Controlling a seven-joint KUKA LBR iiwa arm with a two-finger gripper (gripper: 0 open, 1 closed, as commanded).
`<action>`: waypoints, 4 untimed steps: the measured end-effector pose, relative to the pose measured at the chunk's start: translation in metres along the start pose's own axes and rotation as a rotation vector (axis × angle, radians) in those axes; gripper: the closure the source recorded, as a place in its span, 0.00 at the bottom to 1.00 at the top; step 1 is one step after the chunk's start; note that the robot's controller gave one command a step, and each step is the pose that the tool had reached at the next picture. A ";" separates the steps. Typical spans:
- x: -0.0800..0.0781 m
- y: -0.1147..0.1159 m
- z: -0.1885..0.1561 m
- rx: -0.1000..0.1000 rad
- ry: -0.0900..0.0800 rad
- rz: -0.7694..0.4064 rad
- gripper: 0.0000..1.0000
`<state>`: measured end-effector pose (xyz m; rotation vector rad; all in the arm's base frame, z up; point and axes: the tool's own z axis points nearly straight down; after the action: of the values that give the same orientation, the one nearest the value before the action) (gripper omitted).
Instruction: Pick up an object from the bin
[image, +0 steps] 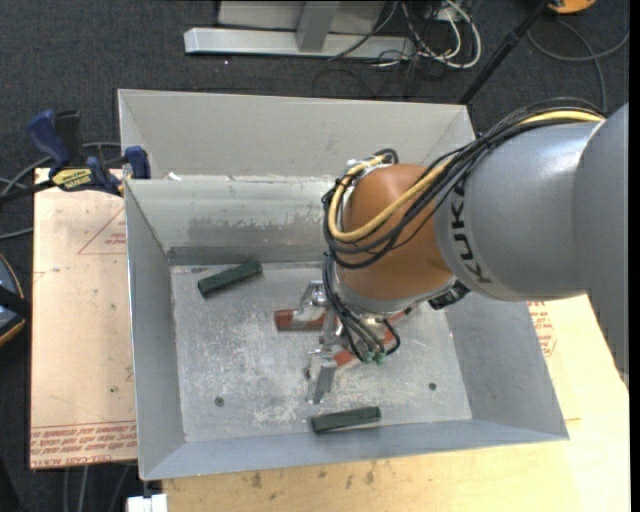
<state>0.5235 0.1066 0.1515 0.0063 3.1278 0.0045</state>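
At bin (150, 330) centre, pincer (322, 380) near brown block (290, 319), state unclear; arm (540, 220) reads KUKA.

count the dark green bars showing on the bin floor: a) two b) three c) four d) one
a: the back-left dark bar lies tilted at the rear, and the front dark bar lies nearly level at the near edge.

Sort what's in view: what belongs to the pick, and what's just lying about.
Belongs to the pick:
- gripper, low over mid-bin
- grey bin
- reddish-brown piece beside the gripper
- front dark bar by the near wall, close to the gripper; either may be the pick

Just lying about:
- back dark bar, well away at the back left
- cables on the floor beyond the bin
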 end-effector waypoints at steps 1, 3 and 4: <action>-0.013 -0.017 0.042 0.002 0.015 -0.031 0.00; 0.001 -0.096 0.059 0.001 0.014 -0.050 1.00; 0.007 -0.104 -0.057 0.002 0.013 -0.028 1.00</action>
<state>0.5156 0.0020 0.2085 -0.0372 3.1410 0.0017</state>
